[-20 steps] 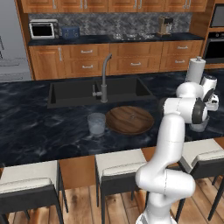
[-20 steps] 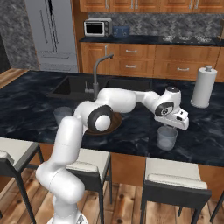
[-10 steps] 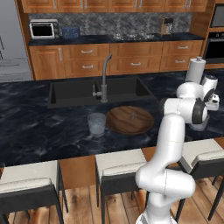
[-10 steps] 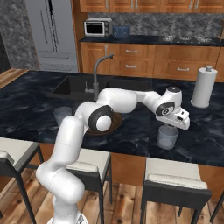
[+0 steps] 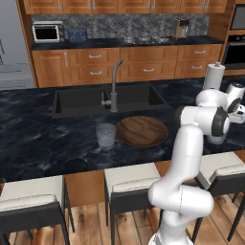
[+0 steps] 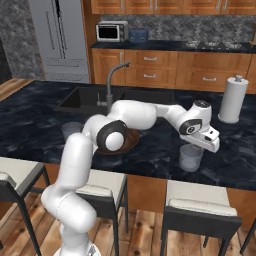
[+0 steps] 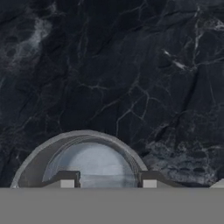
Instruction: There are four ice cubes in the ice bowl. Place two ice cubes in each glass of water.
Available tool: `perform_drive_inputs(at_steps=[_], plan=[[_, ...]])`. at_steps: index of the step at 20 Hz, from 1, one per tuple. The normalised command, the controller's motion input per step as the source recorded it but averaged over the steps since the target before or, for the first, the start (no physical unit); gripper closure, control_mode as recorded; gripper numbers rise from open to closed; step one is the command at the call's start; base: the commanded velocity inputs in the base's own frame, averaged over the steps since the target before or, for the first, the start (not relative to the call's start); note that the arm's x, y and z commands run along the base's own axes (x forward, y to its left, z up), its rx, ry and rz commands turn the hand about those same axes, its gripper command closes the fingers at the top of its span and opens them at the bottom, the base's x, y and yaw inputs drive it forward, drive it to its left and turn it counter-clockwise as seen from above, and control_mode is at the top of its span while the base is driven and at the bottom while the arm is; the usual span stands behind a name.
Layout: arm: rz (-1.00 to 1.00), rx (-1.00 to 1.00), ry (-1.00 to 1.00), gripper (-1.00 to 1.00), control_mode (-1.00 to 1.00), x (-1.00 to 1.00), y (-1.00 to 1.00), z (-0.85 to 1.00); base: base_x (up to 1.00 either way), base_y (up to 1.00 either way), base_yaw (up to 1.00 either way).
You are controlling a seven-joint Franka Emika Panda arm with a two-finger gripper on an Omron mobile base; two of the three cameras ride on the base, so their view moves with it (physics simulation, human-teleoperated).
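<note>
My gripper (image 7: pixel 108 183) hangs straight above a glass of water (image 7: pixel 83 136), fingertips (image 7: pixel 68 179) just over the rim. A faint, pale, glassy ice cube (image 7: pixel 108 179) spans the gap between the fingers, which are shut on it. From the right base, the gripper (image 6: pixel 196 146) sits right on top of that glass (image 6: pixel 190 159) near the counter's front edge. The other glass (image 5: pixel 105 136) stands left of the wooden ice bowl (image 5: pixel 142 131). No cubes are discernible in the bowl. My arm hides much of the bowl (image 6: pixel 132 141) in the right base view.
A tall white paper-towel roll (image 6: pixel 232 99) stands behind and right of the gripper. The sink (image 5: pixel 107 99) and faucet (image 5: pixel 114 86) lie behind the bowl. Stools (image 6: pixel 197 212) line the dark marble counter's (image 7: pixel 109 65) front edge.
The hand has sunk slightly toward the glass below it; nothing else has moved.
</note>
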Motion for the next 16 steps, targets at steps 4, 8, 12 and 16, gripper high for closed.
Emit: perform_drive_inputs(at_steps=[4, 8, 12, 16], plan=[[-0.07, 0.0, -0.04, 1.0, -1.0, -0.11, 0.0, 0.0, 0.0, 0.0, 0.0], [-0.06, 0.0, -0.06, 1.0, -1.0, 0.07, 0.02, 0.0, 0.0, 0.0, 0.0], [-0.05, 0.0, -0.06, 1.0, -1.0, 0.17, 0.04, 0.0, 0.0, 0.0, 0.0], [-0.04, 0.0, -0.04, 1.0, -1.0, 0.0, 0.0, 0.0, 0.0, 0.0, 0.0]])
